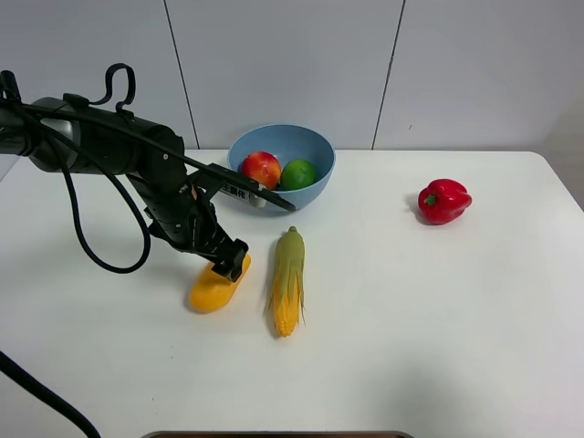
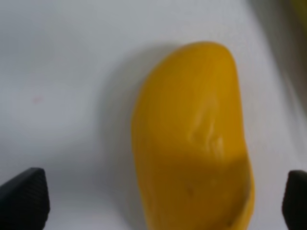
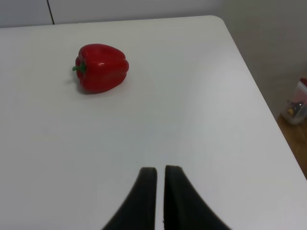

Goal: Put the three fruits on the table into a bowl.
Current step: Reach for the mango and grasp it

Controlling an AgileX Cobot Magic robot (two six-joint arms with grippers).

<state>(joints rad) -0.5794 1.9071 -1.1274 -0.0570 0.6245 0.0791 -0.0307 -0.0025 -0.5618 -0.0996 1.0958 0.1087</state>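
The yellow-orange mango (image 1: 215,285) lies on the white table (image 1: 411,301), left of centre. My left gripper (image 1: 229,261) hovers right over its far end. In the left wrist view the mango (image 2: 192,143) fills the space between the open fingers (image 2: 24,199), and neither pad touches it. The red apple (image 1: 261,169) and the green lime (image 1: 298,173) sit side by side inside the light-blue bowl (image 1: 292,144) at the back. My right gripper (image 3: 156,173) is shut on nothing, high over bare table, and does not show in the exterior high view.
A corn cob (image 1: 288,281) with a green husk lies just right of the mango. A red bell pepper (image 1: 444,201) sits at the back right, ahead of the right gripper (image 3: 101,67). The left arm's cable loops over the table's left side. The table's right edge is close.
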